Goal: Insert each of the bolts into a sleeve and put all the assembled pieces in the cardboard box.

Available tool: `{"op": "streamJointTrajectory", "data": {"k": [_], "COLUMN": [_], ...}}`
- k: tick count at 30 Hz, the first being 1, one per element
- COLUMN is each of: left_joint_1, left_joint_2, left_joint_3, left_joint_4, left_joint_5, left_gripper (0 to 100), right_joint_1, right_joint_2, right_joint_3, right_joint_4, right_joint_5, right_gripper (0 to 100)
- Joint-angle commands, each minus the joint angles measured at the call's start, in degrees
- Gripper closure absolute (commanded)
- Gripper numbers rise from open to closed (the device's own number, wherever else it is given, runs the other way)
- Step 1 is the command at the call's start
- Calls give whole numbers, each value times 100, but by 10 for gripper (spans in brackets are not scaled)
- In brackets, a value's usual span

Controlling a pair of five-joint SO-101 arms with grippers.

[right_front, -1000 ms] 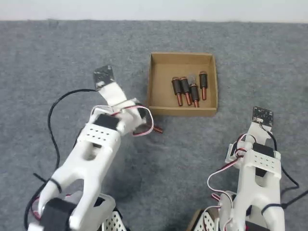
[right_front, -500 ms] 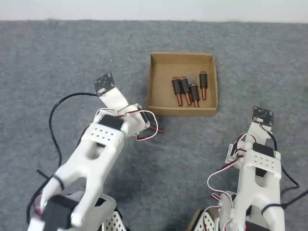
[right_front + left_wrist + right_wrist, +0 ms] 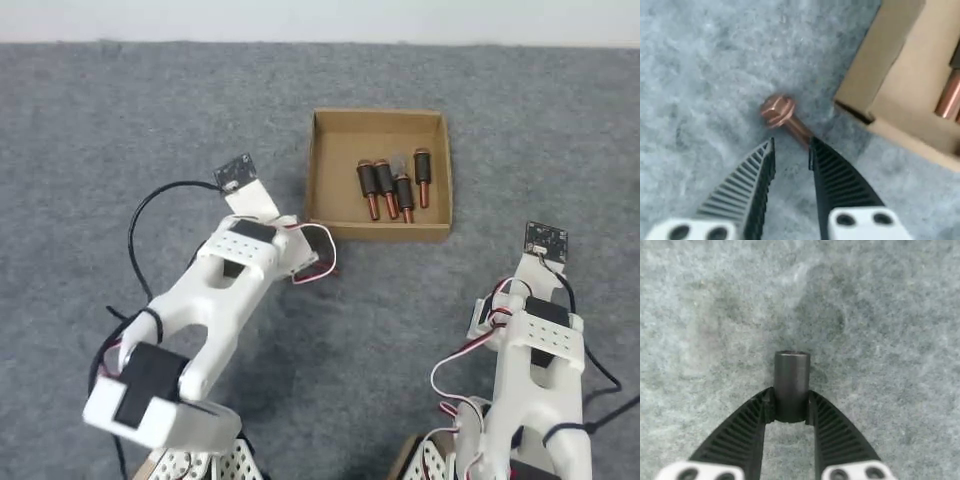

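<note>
Left gripper (image 3: 791,142) over a loose bolt (image 3: 779,111); right gripper (image 3: 790,392) holding a sleeve (image 3: 791,369).
The left jaws stand slightly apart above the grey carpet (image 3: 120,110), the bolt's shank beside one fingertip. The bolt lies just off the 7 o'clock corner of the cardboard box (image 3: 378,232). The right jaws are clamped on the black sleeve, at the box's 5 o'clock. Four assembled pieces (image 3: 393,188) lie inside the box.
</note>
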Motion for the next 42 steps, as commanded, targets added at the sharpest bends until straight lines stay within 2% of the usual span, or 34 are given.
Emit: {"op": "streamJointTrajectory", "data": {"k": [1,5,13,17,23,25,27,31,36,42], "left_joint_1": [-220,-431,-387,-387,-396,-396,-396,-396,-396,-396], "left_joint_2": [308,721,774,765,756,756,765,765,809,826], "left_joint_3": [-453,-716,-769,-884,-1446,-1499,-1499,-1516,-1464,-1385], "left_joint_4": [-158,-114,167,668,1820,1899,1881,1864,1407,1204], "left_joint_5": [53,53,-70,-1213,-3631,-4290,-4659,-4686,-4571,-3015], "left_gripper": [901,903,903,903,903,903,903,903,903,903], "right_joint_1": [-48,-48,-48,-48,-57,-57,-57,-57,-48,-48], "right_joint_2": [-13,-13,-13,-13,-13,-13,-13,-13,-13,-13], "right_joint_3": [-62,-62,-62,-62,-62,-62,-62,-62,-62,-62], "right_joint_4": [-31,-22,-22,-22,-22,-22,-22,-22,-22,-22], "right_joint_5": [105,105,105,105,105,105,105,105,105,105], "right_gripper": [991,991,991,991,991,991,991,991,991,991]}}
